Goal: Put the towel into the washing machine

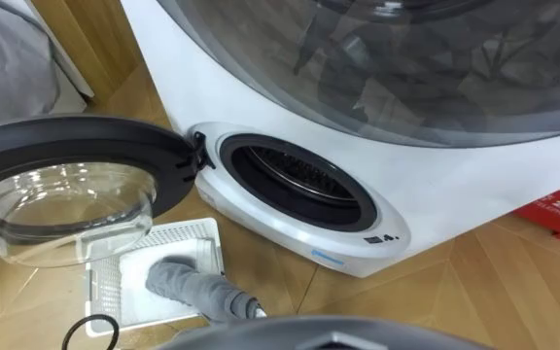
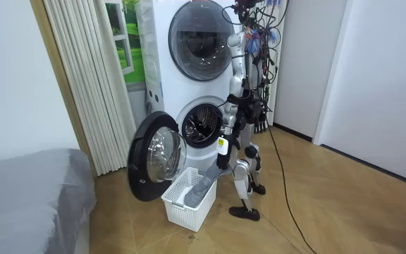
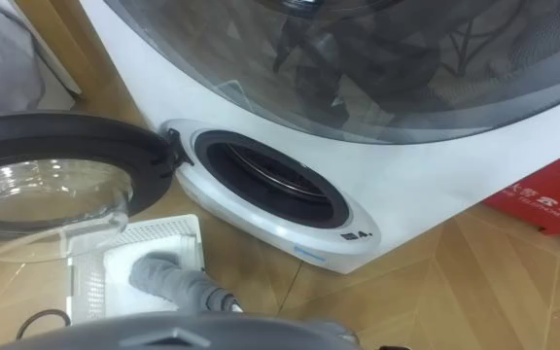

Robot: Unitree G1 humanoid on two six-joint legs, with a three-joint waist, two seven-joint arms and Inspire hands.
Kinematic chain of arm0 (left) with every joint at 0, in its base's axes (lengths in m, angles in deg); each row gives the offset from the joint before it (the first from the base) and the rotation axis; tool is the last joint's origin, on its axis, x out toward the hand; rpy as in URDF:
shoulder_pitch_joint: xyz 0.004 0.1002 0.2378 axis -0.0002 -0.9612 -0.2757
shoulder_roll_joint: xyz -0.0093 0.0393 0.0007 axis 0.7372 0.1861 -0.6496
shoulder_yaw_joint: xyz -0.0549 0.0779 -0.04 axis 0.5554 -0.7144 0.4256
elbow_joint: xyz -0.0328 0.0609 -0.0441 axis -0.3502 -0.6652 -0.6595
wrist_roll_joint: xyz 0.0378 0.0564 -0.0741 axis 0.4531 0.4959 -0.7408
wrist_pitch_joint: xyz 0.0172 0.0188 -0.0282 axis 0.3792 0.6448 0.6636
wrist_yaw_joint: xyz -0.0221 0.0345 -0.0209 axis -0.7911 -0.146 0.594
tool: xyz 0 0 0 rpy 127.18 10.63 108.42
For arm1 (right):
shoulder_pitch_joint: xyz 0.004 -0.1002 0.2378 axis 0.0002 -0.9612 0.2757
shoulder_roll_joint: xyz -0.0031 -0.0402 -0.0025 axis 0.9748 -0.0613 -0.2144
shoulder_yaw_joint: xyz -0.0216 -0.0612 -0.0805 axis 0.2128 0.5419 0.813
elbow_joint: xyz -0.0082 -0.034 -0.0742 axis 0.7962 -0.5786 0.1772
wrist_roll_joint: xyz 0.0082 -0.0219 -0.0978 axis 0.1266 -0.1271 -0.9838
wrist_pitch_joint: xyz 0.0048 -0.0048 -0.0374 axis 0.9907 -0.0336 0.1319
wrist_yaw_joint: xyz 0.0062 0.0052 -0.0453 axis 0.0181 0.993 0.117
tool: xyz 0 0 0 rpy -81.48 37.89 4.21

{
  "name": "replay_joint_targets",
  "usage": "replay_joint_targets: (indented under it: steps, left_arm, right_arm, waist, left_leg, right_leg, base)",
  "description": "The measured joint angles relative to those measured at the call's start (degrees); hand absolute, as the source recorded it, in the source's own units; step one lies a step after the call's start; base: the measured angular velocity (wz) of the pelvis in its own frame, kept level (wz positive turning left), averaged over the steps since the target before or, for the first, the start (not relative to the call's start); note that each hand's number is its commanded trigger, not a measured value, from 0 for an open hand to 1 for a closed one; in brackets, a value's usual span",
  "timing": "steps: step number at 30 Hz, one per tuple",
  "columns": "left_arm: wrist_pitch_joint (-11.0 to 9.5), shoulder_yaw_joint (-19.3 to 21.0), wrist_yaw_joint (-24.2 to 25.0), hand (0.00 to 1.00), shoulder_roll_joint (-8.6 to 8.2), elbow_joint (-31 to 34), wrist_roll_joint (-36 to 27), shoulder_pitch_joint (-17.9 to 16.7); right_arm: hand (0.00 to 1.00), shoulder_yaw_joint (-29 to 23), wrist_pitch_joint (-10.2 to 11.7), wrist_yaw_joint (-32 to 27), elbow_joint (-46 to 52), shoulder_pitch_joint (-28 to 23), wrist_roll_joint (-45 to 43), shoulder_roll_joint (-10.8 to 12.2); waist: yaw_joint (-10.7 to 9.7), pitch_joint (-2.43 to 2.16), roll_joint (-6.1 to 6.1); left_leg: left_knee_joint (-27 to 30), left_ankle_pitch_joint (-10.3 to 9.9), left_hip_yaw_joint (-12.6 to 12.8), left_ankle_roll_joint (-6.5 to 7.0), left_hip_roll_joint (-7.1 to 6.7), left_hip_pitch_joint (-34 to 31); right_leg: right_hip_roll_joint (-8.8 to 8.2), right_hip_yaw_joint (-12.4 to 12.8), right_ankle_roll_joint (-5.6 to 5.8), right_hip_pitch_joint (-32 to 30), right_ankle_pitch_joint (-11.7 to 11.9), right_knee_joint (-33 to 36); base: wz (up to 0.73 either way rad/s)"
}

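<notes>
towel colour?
Plain grey. The towel shows best in the left eye view, trailing into the white laundry basket.

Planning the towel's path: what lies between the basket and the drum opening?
In the left eye view, just a strip of floor and the washer's white rim.

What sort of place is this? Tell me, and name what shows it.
Most likely a home laundry corner: a washing machine with its door open under a second front-loading machine, and a white laundry basket holding a grey towel on the wood floor. A bed stands nearby.
</notes>
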Motion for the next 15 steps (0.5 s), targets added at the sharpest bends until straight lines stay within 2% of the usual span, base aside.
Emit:
replay_joint_targets:
  steps: [15]
  left_arm:
    - [-0.4, 0.1, -0.5, 0.00, 0.02, -0.7, 0.1, 0.0]
  right_arm:
    - [0.00, -0.2, 0.6, -0.6, -0.1, 0.3, 0.1, 0.0]
  waist:
    - [0.0, -0.20, 0.48]
  left_leg:
    - [0.2, 0.0, -0.1, 0.00, -0.02, -0.6]
  right_leg:
    - [-0.06, -0.1, -0.01, -0.4, 0.0, 0.0]
  base:
    - [0.00]
